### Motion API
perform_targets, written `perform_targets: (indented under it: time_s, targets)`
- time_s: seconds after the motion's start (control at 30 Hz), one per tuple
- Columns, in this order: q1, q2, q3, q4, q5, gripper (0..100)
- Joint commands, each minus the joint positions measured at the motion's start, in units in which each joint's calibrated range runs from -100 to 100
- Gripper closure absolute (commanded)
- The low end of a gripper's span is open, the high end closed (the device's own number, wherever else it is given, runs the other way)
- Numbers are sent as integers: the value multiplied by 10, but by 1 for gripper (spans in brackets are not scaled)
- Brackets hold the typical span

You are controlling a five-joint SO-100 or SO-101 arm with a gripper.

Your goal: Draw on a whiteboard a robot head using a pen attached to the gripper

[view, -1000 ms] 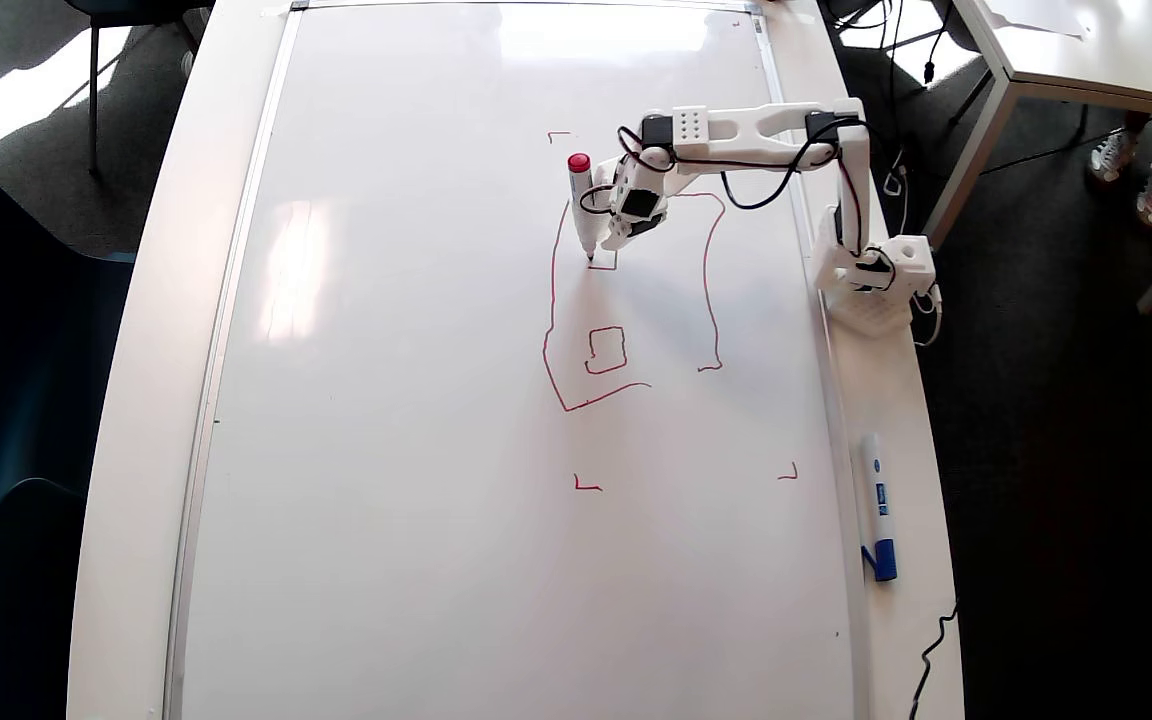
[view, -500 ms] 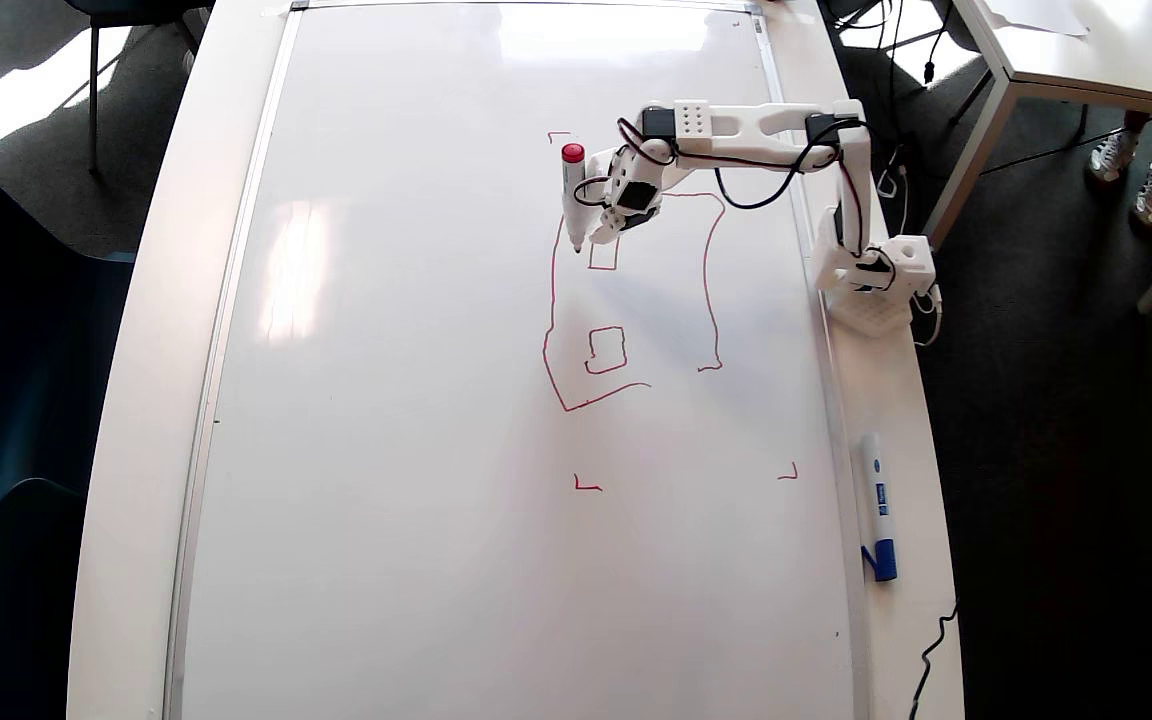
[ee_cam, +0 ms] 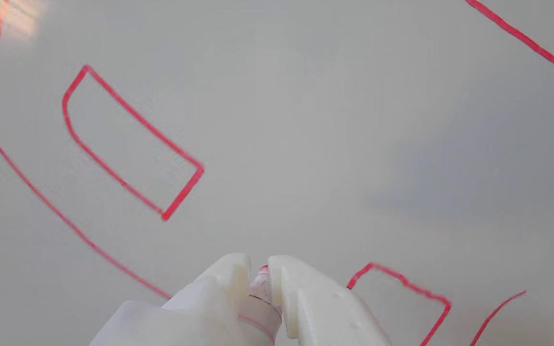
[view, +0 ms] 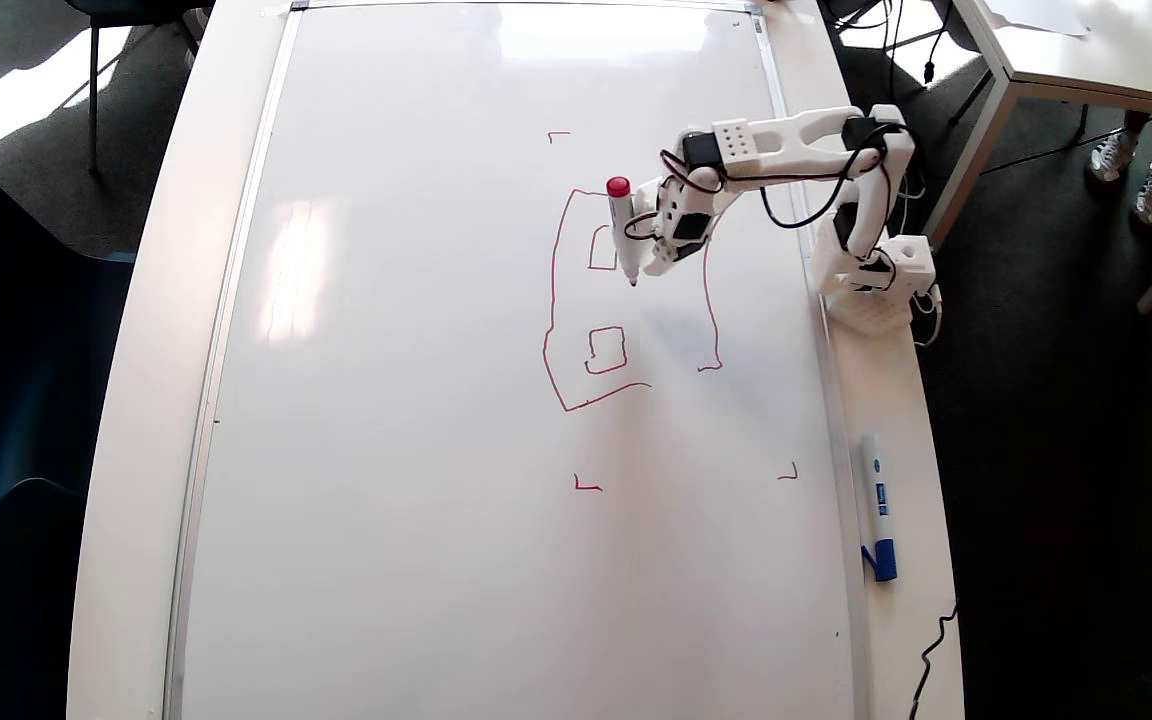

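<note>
The white plastic gripper (view: 643,262) squeezes the short white pen with the round red end (view: 622,228) — tip near the big shiny whiteboard (view: 416,400), at about the middle of the wobbly red robot head (view: 556,300).

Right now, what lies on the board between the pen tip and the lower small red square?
In the overhead view, only bare glossy white whiteboard lies between the red-ended white pen tip and the lower small red square.
</note>
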Motion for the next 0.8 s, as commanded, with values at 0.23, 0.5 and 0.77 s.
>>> perform_targets:
  time_s: [0.23, 0.5, 0.77]
  targets:
    - [-32, -89, 104, -22, -7, 99]
    - [-49, -100, 130, -28, -7, 99]
    - [-47, -93, 133, -58, -7, 99]
